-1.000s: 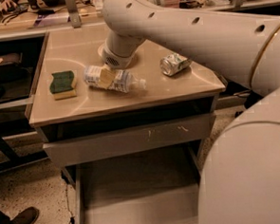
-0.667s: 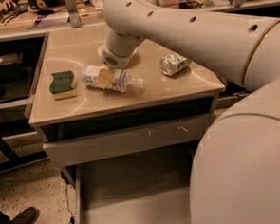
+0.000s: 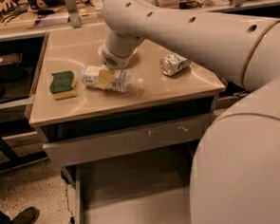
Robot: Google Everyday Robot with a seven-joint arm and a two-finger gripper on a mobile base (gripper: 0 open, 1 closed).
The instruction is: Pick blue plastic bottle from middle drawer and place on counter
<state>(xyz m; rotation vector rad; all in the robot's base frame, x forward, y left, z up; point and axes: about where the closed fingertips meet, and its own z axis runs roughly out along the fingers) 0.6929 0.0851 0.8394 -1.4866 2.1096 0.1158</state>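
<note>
The blue plastic bottle (image 3: 120,81) lies on its side on the tan counter (image 3: 129,99), cap pointing right. My gripper (image 3: 103,78) comes down from the white wrist above and sits right on the bottle's left half, over its label. The middle drawer (image 3: 135,195) is pulled open below, and its visible grey floor is bare. My white arm hides the drawer's right part.
A green-and-yellow sponge (image 3: 62,84) lies left of the bottle. A crushed green-and-silver can (image 3: 174,64) lies to its right. A shut grey drawer front (image 3: 127,141) with pale scratches sits under the counter. A dark shelf unit stands at left, and a shoe (image 3: 20,221) is on the floor.
The bottle and my gripper stay in the same spot on the counter. My arm's large white body has shifted a little left and covers more of the open drawer.
</note>
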